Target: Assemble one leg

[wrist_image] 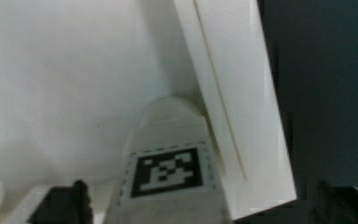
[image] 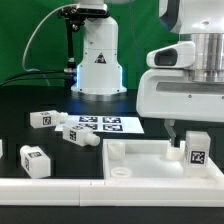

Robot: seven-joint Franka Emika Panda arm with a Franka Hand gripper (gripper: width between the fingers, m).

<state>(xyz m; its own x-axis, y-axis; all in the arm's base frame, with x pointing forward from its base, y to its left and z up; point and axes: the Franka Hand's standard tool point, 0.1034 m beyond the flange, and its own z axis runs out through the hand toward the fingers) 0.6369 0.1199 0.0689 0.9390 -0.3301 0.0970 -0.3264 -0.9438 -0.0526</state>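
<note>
White plastic leg (image: pixel 196 148) is standing upright between the gripper (image: pixel 182 137) fingers (wrist_image: pixel 64 203), which are closing around it.

The exterior view is evenly and fairly brightly lit, the white parts close to washed out against the black table (image: pixel 30 95), which takes a soft sheen in the lower left of the frame. A small blue glow shows at the robot base (image: pixel 98 70) in the upper middle. Shadows are faint and soft-edged. The picture is coarse, and the large white body at the upper right is out of focus. The wrist view is dimmer and greyer, blurred throughout; only the tag on the leg (wrist_image: pixel 167 170) reads fairly clearly, and the dark gripper fingers (wrist_image: pixel 64 203) at the bottom corners are smeared shapes.
</note>
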